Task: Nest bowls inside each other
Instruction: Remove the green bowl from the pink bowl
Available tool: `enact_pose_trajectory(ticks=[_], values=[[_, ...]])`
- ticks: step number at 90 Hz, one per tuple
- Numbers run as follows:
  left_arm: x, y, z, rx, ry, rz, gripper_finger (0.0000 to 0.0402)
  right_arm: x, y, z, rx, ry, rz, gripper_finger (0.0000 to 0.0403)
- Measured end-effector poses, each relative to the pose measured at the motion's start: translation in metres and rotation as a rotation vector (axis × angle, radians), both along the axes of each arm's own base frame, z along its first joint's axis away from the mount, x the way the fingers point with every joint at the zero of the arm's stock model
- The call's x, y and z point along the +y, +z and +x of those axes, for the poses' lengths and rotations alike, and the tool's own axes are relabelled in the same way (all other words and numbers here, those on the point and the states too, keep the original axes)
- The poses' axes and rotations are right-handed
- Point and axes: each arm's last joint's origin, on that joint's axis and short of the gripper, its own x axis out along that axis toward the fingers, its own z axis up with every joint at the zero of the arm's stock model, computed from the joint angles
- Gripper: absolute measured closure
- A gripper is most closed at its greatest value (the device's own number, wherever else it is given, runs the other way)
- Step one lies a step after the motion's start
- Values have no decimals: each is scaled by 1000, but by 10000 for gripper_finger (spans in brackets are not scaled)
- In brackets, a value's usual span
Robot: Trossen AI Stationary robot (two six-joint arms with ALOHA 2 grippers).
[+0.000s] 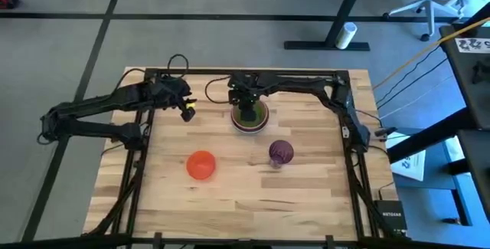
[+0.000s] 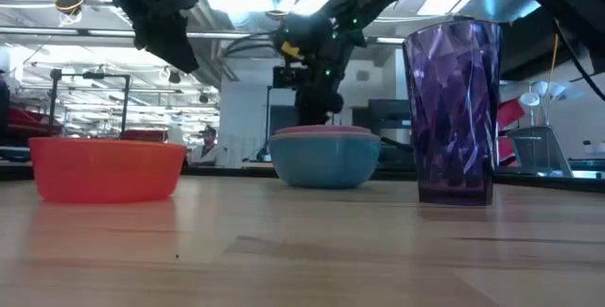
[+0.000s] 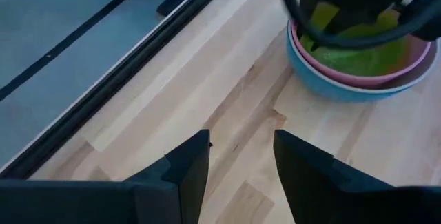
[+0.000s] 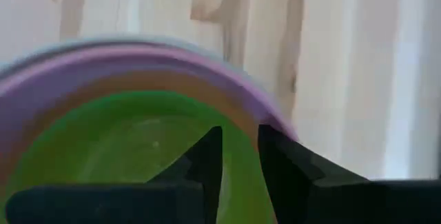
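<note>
The right tool (image 1: 246,111) is held directly above the nested stack (image 1: 250,119), nearly closed on nothing. The orange-red bowl (image 1: 201,165) lies nearer the released left tool (image 1: 187,109).

Green bowl (image 3: 358,55) nested in pink (image 3: 413,62), in blue (image 3: 331,83); orange-red bowl (image 1: 201,165) and purple (image 1: 280,153) apart.
</note>
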Motion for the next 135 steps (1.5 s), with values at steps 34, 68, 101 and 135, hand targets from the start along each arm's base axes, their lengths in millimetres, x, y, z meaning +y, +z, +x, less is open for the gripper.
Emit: enact_pose_trajectory(ticks=[34, 68, 101, 135], values=[[0, 0, 0, 0, 0, 0, 257, -5, -2, -4, 34, -17, -4, 331], [0, 0, 0, -3, 0, 1, 257, -3, -3, -9, 83, -19, 11, 401], [0, 0, 0, -3, 0, 1, 257, 1, 13, -16, 107, -59, -38, 403], [0, 1, 1, -11, -8, 13, 257, 19, 81, -40, 1, -100, -69, 402]])
